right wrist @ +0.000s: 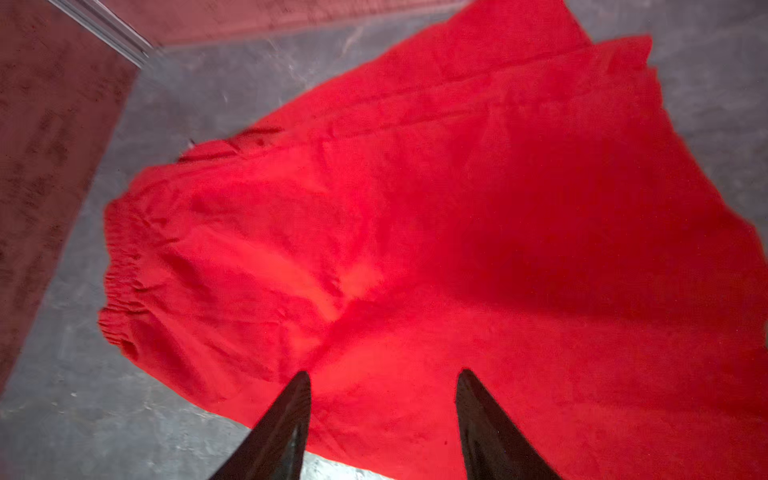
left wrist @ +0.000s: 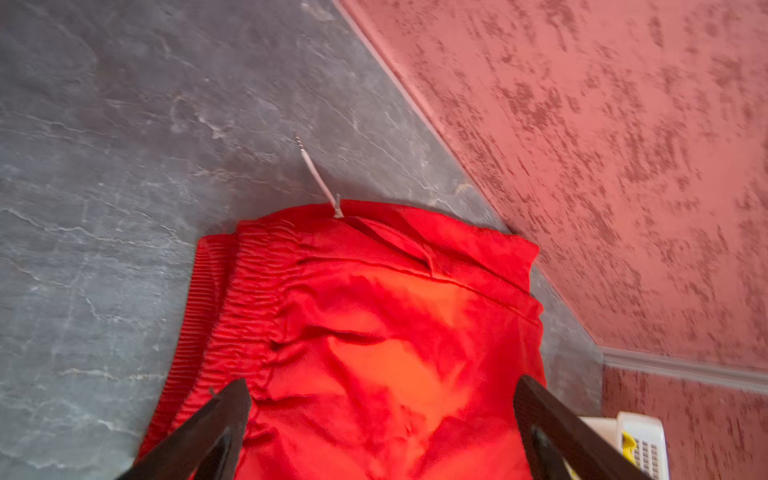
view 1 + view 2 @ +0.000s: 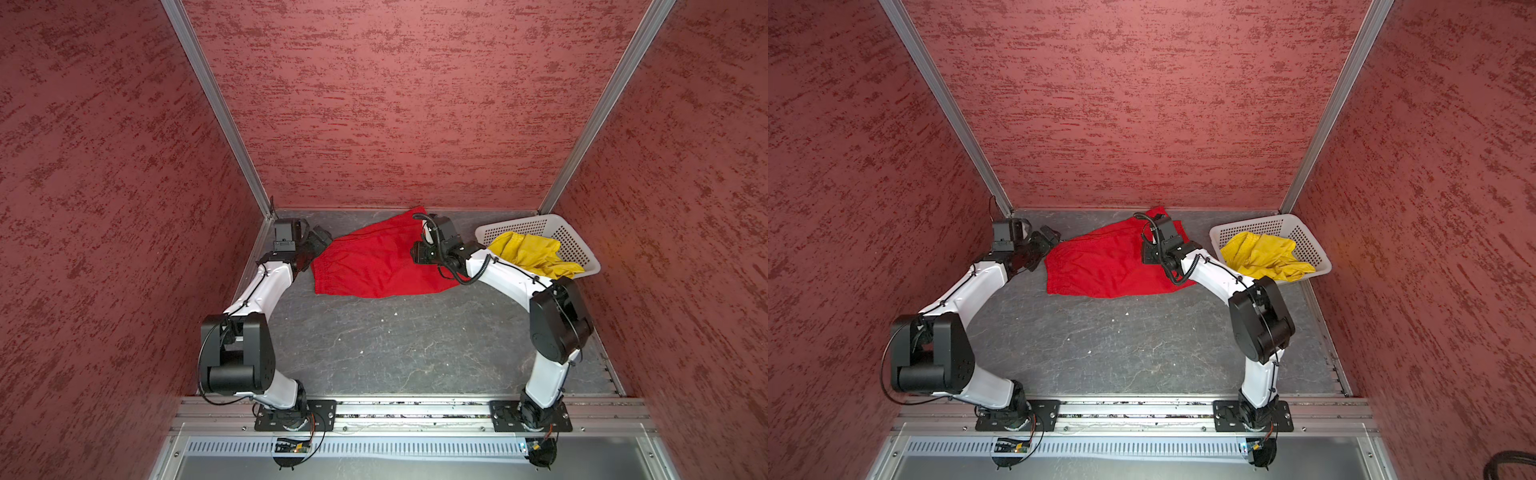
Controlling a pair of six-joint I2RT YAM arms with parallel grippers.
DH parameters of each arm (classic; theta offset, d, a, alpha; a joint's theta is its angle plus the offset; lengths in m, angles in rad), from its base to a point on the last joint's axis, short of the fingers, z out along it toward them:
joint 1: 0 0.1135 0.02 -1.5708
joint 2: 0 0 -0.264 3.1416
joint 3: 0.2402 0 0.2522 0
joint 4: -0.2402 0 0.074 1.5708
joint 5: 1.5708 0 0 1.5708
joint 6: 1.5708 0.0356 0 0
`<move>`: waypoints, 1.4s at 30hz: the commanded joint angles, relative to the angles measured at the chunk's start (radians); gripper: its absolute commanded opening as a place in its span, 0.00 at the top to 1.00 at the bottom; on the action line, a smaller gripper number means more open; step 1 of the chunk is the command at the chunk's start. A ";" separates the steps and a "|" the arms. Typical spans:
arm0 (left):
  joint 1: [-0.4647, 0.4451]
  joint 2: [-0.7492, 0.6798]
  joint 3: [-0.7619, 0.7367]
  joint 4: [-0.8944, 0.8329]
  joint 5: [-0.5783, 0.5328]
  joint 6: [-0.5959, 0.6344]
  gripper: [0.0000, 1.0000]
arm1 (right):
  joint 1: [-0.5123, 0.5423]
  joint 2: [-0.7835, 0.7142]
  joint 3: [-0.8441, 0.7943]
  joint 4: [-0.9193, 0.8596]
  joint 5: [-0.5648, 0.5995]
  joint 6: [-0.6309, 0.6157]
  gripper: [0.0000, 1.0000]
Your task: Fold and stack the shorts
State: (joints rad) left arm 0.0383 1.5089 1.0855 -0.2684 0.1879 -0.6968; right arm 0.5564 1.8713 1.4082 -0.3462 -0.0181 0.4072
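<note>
The red shorts (image 3: 365, 262) (image 3: 1100, 266) lie spread and creased on the grey table near the back wall, with the gathered waist (image 2: 232, 299) toward the left arm. A pale cord (image 2: 316, 174) sticks out from the waist. My left gripper (image 3: 318, 245) (image 2: 382, 384) hovers at the waist end, jaws wide apart, nothing between them. My right gripper (image 3: 417, 253) (image 1: 385, 373) is over the leg end, open, with only fabric below it. The yellow shorts (image 3: 528, 253) (image 3: 1258, 253) lie crumpled in the basket.
A white perforated basket (image 3: 519, 222) (image 3: 1254, 222) stands in the back right corner, and its edge also shows in the left wrist view (image 2: 640, 432). Red textured walls close in the back and both sides. The arm bases sit on a rail along the front edge.
</note>
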 commanded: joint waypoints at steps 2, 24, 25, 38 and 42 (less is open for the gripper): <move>0.002 0.012 0.002 -0.073 -0.012 0.037 0.01 | 0.013 0.043 -0.059 -0.066 0.056 -0.009 0.43; 0.011 0.088 0.070 -0.100 -0.026 0.062 0.01 | 0.274 0.038 -0.311 -0.005 -0.057 0.185 0.44; 0.017 0.088 0.070 -0.103 -0.028 0.062 0.00 | 0.284 0.030 -0.313 -0.017 -0.066 0.195 0.44; 0.072 0.240 0.291 -0.215 -0.107 0.115 0.00 | -0.163 -0.100 -0.036 -0.173 -0.111 0.025 0.38; 0.069 0.330 0.390 -0.296 -0.162 0.149 0.01 | -0.268 0.065 0.104 -0.177 -0.176 0.027 0.37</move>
State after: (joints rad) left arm 0.1108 1.7950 1.4277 -0.4805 0.0875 -0.5972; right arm 0.3202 1.8206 1.4670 -0.4587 -0.1318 0.4591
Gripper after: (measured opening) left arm 0.995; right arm 0.624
